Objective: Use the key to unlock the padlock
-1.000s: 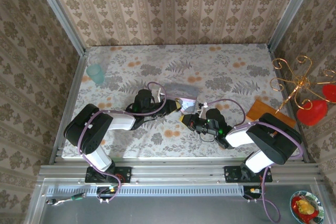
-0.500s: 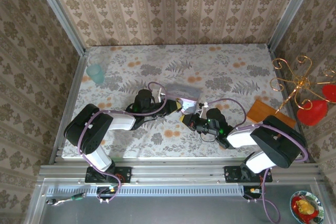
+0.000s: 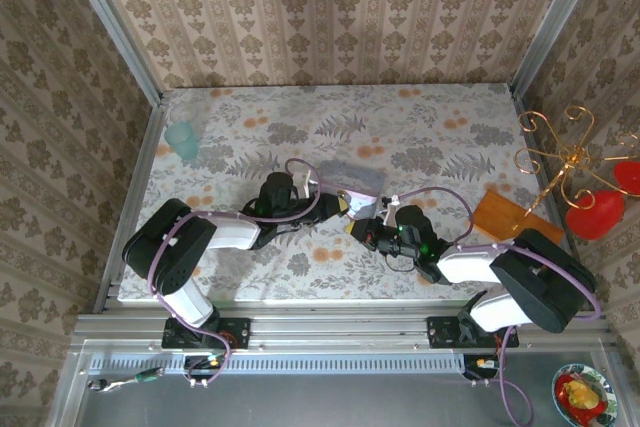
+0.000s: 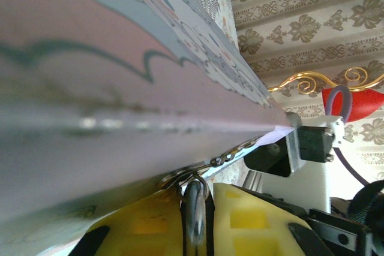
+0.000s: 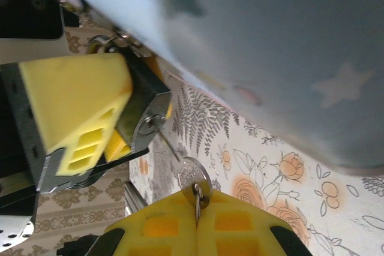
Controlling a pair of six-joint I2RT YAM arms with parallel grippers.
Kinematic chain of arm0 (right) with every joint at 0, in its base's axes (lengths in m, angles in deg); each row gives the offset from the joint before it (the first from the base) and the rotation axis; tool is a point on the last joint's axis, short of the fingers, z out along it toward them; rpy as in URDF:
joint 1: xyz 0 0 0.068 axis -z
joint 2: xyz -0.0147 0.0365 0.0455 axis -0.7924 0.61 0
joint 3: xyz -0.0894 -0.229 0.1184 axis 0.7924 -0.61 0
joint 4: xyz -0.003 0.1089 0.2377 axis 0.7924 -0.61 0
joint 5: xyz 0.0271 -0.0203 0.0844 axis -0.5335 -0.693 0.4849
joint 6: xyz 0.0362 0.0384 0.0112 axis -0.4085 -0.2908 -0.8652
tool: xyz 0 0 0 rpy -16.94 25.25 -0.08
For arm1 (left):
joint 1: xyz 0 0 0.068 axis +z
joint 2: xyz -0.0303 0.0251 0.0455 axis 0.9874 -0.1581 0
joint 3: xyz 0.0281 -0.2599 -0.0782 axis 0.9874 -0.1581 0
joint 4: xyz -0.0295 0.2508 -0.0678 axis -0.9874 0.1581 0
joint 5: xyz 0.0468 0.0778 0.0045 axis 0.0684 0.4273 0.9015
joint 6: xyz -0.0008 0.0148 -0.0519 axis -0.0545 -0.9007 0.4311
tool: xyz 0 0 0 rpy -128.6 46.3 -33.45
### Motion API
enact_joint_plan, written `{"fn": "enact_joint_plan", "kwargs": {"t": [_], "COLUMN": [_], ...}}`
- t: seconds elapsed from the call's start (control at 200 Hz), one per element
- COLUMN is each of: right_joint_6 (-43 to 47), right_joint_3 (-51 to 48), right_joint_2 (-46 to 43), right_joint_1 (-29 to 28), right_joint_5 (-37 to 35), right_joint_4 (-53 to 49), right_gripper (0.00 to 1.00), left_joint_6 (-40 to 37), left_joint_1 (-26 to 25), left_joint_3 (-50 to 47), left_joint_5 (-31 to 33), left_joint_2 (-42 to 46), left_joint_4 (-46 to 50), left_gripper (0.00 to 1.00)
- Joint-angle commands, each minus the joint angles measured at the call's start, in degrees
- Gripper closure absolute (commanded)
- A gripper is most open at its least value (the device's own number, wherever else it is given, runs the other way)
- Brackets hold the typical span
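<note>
The padlock is a small dark block with a silvery keyhole face. My left gripper is shut on the padlock, pinching it between its yellow fingers. Its thin shackle hooks into the hasp on the pale blue tin. The key has a round silver head, and my right gripper is shut on it. The key's blade tip sits at or in the keyhole. In the top view both grippers meet just below the tin, left gripper, right gripper.
A teal cup stands at the far left of the floral tabletop. A brown board lies at the right edge. A gold stand with red ornaments rises in front of the right wall.
Both wrists have shifted slightly to the right with the tin. The grips on padlock and key look the same.
</note>
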Motion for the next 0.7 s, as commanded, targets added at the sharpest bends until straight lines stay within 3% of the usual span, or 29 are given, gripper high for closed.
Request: {"fn": "enact_joint_plan", "kwargs": {"t": [0.0,0.375,0.695], "right_joint_6": [1.76,2.89,4.61], "right_joint_3": [3.19,4.28,2.05], "right_joint_2": [-1.72,1.36,0.30], "right_joint_1": [0.25,-0.73,3.57], "right_joint_5": [-0.49,-0.83,-0.92], "right_joint_4": [3.57,3.76,1.92], "right_gripper": [1.00,1.00,1.00], "left_joint_6": [-2.81,-0.72,-1.12], "left_joint_1": [-1.96,-3.40,-4.96], "left_joint_3": [0.54,1.69,1.55], "left_joint_5": [-4.07,-4.73,-4.95], "left_joint_2": [1.16,1.54,4.51], "left_joint_4": [1.75,-0.01,2.68], "left_gripper": [1.00,1.00,1.00]}}
